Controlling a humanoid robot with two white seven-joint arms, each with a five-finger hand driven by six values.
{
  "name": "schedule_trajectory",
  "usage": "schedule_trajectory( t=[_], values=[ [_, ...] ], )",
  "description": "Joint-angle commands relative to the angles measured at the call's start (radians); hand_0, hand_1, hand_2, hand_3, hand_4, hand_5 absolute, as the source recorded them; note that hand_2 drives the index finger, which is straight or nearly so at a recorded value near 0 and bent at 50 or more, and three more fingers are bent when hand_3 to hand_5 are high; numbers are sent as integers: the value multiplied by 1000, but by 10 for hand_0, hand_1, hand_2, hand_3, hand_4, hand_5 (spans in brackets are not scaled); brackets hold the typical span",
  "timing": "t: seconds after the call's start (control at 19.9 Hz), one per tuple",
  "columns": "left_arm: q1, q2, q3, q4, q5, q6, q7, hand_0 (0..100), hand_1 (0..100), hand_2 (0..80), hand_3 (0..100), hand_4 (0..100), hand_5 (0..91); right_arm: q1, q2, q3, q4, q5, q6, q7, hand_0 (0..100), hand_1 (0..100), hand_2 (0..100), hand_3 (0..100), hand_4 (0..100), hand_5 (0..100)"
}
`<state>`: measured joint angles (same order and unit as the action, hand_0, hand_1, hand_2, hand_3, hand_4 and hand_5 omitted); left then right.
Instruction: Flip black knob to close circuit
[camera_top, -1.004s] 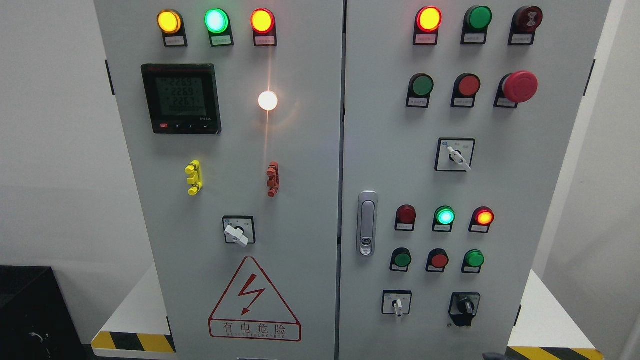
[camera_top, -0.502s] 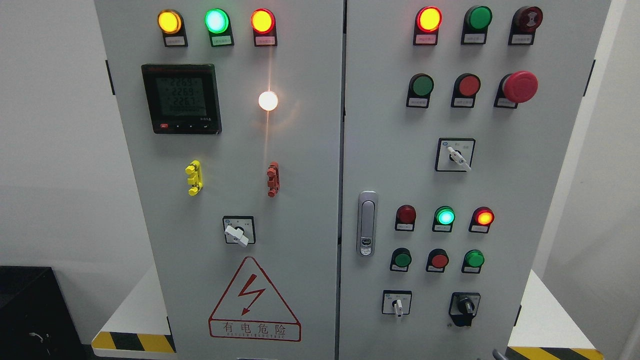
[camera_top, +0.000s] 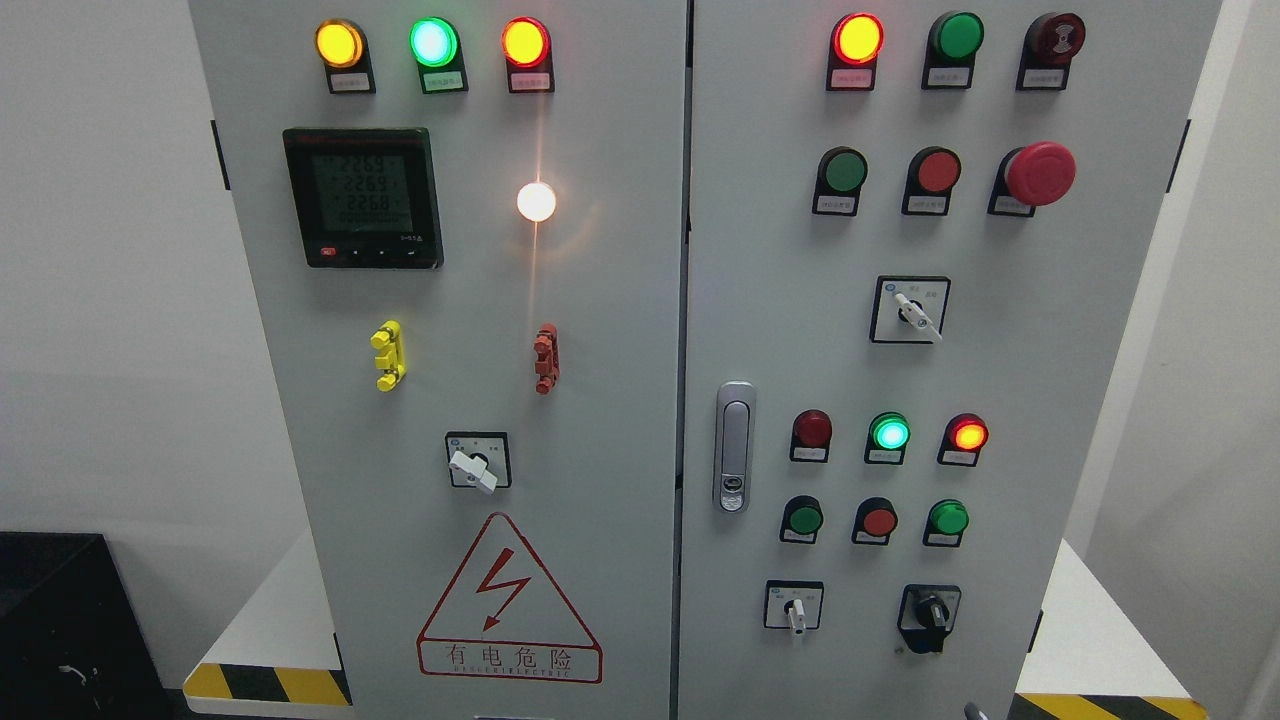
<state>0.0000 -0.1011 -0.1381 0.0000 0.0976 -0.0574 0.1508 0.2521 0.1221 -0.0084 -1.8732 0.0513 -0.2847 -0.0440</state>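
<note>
Head view — black knob (camera_top: 928, 612) unchanged, dark tip at bottom edge receded

The small labels under each lamp and button on the cabinet (camera_top: 600, 300) are too small to read. A tiny grey sliver (camera_top: 968, 711) at the bottom edge, below the black knob (camera_top: 930, 612), is cut off; what it belongs to cannot be told. The warning sign (camera_top: 508, 600) has fine print that is illegible.

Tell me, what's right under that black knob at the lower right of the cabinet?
Below the black knob there is mostly bare grey door, down to the picture's bottom edge. A small dark tip pokes up there; what it belongs to is out of view.
</note>
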Motion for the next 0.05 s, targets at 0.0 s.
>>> schedule_trajectory(
  t=[0.0],
  values=[
    [23,0,0,-29,1,1,0,120,556,0,0,0,0,9,1,31,-4,-27,-2,12,0,0,0,0,0,0]
  ],
)
